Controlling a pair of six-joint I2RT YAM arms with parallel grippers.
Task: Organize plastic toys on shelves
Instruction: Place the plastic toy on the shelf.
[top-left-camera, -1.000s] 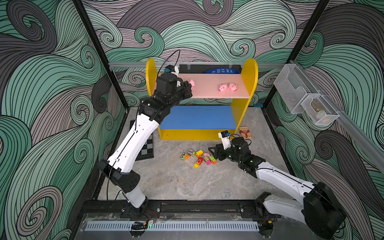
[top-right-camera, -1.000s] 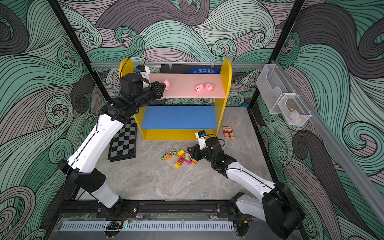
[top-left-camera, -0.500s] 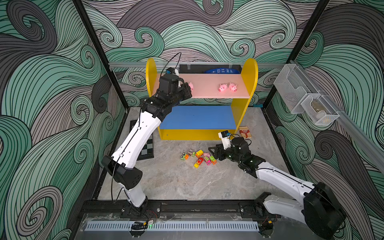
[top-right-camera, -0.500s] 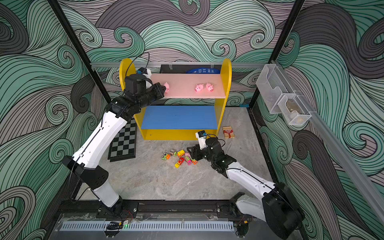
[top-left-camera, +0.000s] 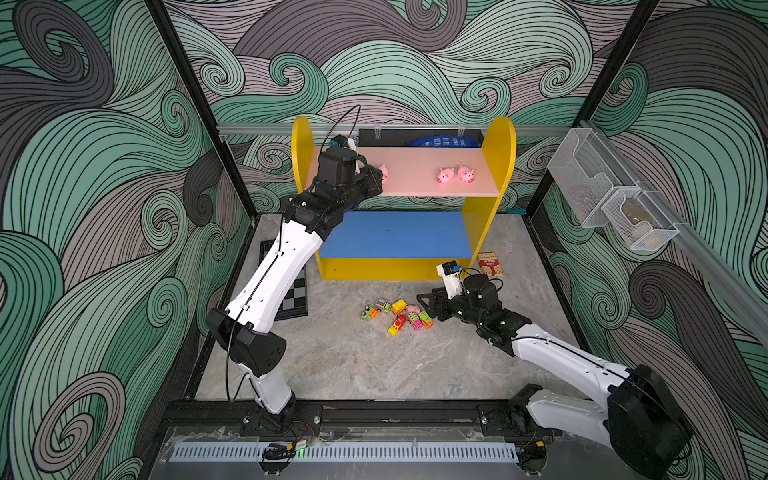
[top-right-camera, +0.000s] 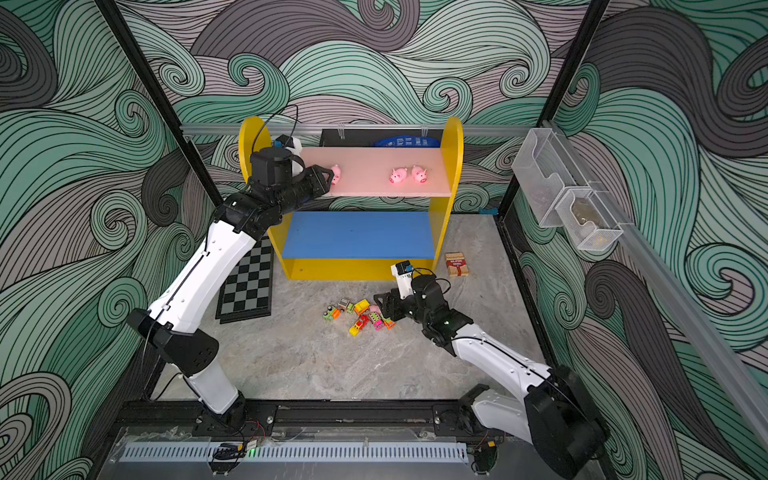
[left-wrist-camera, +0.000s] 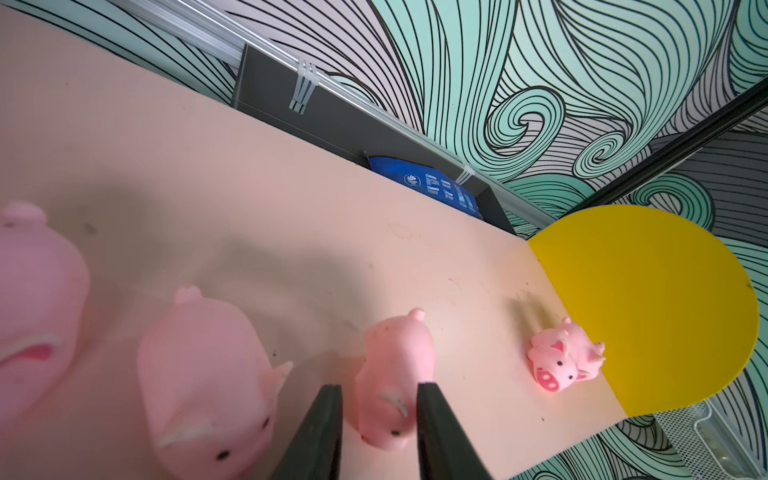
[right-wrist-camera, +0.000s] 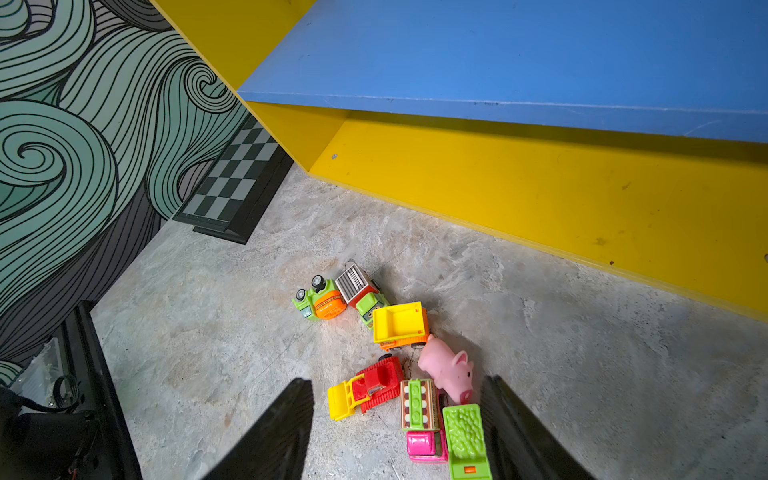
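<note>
The yellow shelves (top-left-camera: 500, 141) have a pale pink upper board (top-left-camera: 415, 164) and a blue lower board (top-left-camera: 399, 235). My left gripper (left-wrist-camera: 378, 388) is at the upper board's left end. It is open around a pink pig (left-wrist-camera: 395, 365) that stands on the board. One finger touches the pig and a gap shows at the other. Two more pigs (left-wrist-camera: 199, 374) stand beside it, and a pair (top-left-camera: 455, 174) sits near the right panel. On the floor my right gripper (right-wrist-camera: 399, 382) hovers open over several toy vehicles (right-wrist-camera: 376, 384) and one pig (right-wrist-camera: 446, 370).
A grey-black checkerboard (top-left-camera: 291, 291) lies left of the shelves, partly under my left arm. A red-and-tan card box (top-left-camera: 489, 264) sits by the shelves' right foot. Wire mesh baskets (top-left-camera: 602, 191) hang on the right wall. A blue packet (top-left-camera: 440, 141) sits behind the upper board.
My left gripper's jaws have parted from the pig, which now rests on the pink board. The left arm shifted slightly. The right arm has not moved.
</note>
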